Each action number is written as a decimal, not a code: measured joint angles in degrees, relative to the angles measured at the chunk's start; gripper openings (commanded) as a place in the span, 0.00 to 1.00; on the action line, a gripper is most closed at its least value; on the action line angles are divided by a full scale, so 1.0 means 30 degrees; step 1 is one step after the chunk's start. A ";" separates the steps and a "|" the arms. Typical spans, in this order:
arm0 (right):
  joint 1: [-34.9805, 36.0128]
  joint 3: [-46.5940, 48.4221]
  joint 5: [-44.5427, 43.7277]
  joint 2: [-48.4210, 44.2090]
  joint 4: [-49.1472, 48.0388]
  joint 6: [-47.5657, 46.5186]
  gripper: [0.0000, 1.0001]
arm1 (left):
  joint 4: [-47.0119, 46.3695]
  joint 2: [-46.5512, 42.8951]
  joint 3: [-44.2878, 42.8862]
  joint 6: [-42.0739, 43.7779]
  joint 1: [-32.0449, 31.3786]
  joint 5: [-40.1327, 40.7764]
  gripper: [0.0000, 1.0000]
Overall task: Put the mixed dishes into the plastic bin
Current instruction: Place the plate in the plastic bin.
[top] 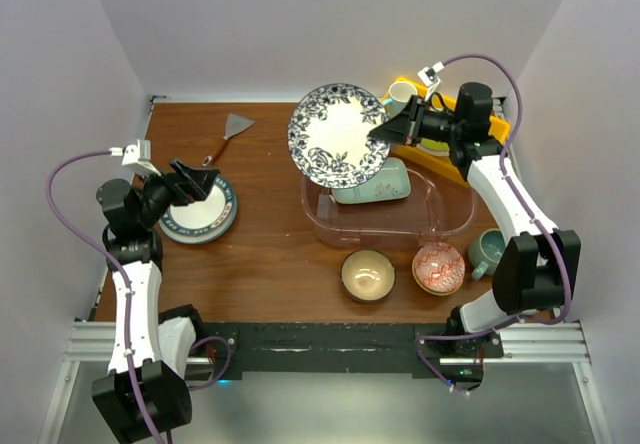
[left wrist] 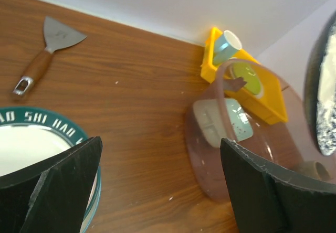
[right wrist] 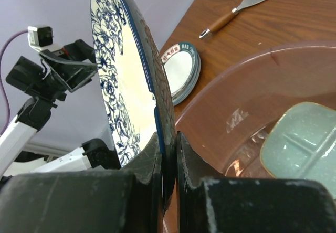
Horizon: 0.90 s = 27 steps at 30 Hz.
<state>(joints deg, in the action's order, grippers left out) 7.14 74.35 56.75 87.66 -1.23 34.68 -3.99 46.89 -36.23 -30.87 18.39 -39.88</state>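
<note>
The right end effector (top: 385,129) is clamped on the rim of the blue floral plate (top: 338,134). It holds the plate off the counter (top: 260,254), above the far left edge of the plastic bin (top: 330,226). The plate is tilted steeply, gripped at its right edge, with its patterned face toward the overhead camera and the left arm. A pale divided dish (top: 385,186) lies flat in the bin. The left end effector (top: 195,179) has its fingers wide apart over the green-lettered plate (top: 210,222), which lies flat. A tan bowl (top: 367,274), red-patterned bowl (top: 438,268) and mug (top: 490,249) sit upright near the bin's front.
</note>
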 measured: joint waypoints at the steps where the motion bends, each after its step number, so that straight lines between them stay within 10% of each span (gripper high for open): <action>1: -0.0335 -0.0299 0.0168 -0.0146 -0.0211 -0.0015 0.00 | 0.0291 -0.0109 0.0262 0.0372 -0.0044 0.0277 1.00; 27: -0.3563 -0.3140 -0.0189 -0.0612 -0.0503 -0.2157 0.00 | 0.1668 -0.0546 0.1421 0.2732 -0.0444 0.2543 1.00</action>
<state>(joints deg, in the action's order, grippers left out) -3.55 64.93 56.18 85.82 -2.74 28.21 1.02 45.25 -31.97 -22.68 17.06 -32.25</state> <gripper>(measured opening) 0.084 0.997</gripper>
